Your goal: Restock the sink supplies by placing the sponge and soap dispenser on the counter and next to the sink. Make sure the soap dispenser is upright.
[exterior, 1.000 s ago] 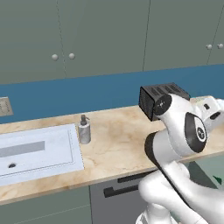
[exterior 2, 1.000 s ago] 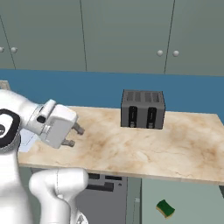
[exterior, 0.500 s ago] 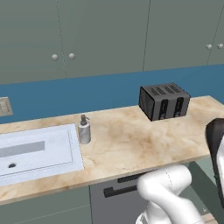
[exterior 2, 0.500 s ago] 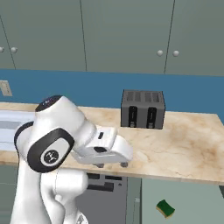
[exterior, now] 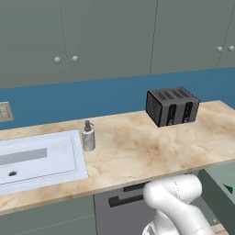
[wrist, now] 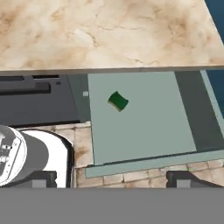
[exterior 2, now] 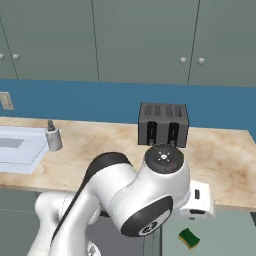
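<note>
The sponge (wrist: 117, 101), dark green on top, lies low on a flat grey-green surface below the counter's front edge; it also shows at the lower right of the right base view (exterior 2: 189, 238). My gripper (wrist: 113, 178) hangs above it, open and empty, with dark fingertips (wrist: 43, 178) wide apart. The white hand (exterior 2: 198, 200) hangs just past the counter (exterior: 137, 151) edge. The soap dispenser (exterior: 87, 137) stands upright on the counter beside the right rim of the sink (exterior: 78, 160); the right base view shows the dispenser (exterior 2: 53, 137) too.
A black toaster (exterior: 172, 106) stands at the back right of the counter. Below the counter, a dark appliance front (wrist: 39, 103) sits left of the grey-green surface. Tiled floor (wrist: 144, 175) shows under the hand. My arm (exterior 2: 130, 200) fills the foreground.
My arm has swung from above the counter to the right and down past its front edge. The soap dispenser and toaster have stayed put.
</note>
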{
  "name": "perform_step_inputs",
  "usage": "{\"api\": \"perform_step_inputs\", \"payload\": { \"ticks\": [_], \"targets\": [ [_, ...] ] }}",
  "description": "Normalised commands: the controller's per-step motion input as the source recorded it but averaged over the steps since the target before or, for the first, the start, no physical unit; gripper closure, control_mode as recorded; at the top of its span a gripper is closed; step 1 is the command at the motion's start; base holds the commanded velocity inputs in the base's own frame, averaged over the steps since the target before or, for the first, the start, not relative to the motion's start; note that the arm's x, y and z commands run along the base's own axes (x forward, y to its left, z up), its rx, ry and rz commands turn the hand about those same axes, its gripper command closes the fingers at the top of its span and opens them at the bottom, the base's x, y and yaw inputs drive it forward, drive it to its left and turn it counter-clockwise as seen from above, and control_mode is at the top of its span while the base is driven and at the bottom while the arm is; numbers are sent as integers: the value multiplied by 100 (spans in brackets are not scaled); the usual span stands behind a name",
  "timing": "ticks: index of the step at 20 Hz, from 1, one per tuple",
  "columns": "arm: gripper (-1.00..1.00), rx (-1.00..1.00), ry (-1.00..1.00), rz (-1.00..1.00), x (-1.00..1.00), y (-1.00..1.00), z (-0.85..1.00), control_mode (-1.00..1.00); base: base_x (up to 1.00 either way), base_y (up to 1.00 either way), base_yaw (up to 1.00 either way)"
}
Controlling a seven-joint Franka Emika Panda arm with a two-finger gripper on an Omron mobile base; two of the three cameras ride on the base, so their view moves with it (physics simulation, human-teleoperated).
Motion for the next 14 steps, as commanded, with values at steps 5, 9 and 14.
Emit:
{"api": "perform_step_inputs", "payload": {
  "ticks": [5, 9, 14],
  "targets": [
    [-100, 11, 8, 29, 25, -93, -39, -100, 0, 0, 0],
    [-100, 0, 25, 26, 60, -35, -67, -100, 0, 0, 0],
    [-100, 0, 25, 19, 59, -5, -72, -100, 0, 0, 0]
  ]
}}
